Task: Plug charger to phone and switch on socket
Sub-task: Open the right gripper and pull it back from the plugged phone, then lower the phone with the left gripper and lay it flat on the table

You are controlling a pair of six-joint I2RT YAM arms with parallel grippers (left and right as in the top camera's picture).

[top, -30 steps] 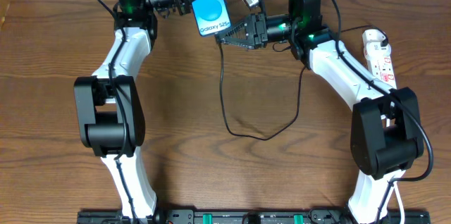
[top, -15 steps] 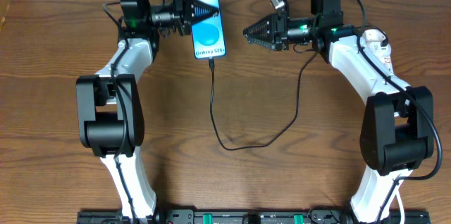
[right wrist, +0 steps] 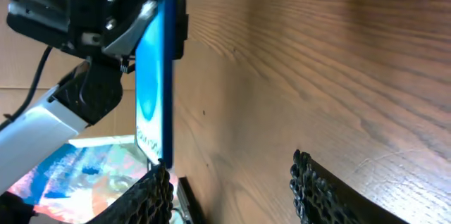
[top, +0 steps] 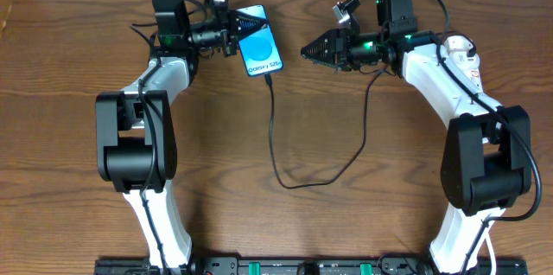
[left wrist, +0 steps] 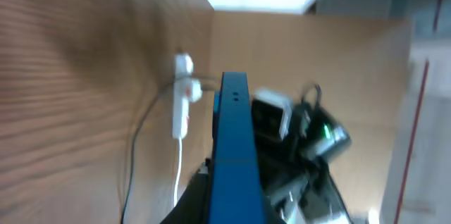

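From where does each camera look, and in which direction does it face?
Overhead: fixed above the table, looking straight down; both arms show, the left gripper holding the phone.
Left wrist: on the left arm, looking along the phone's edge toward the socket; its fingers show below.
Right wrist: on the right arm, looking along the table toward the phone; the open right gripper shows below.
Shared: both wrist views show the phone edge-on.

The table (top: pixel 69 93) was brown wood with a clear grain and a dull sheen. The phone (top: pixel 259 44) showed a smooth, glossy blue screen. The charger (top: pixel 274 132) cable looked matt black, the socket (top: pixel 471 67) smooth white plastic. The right gripper (right wrist: pixel 232 189) had fingers (right wrist: pixel 320 192) of rough, ribbed black material.
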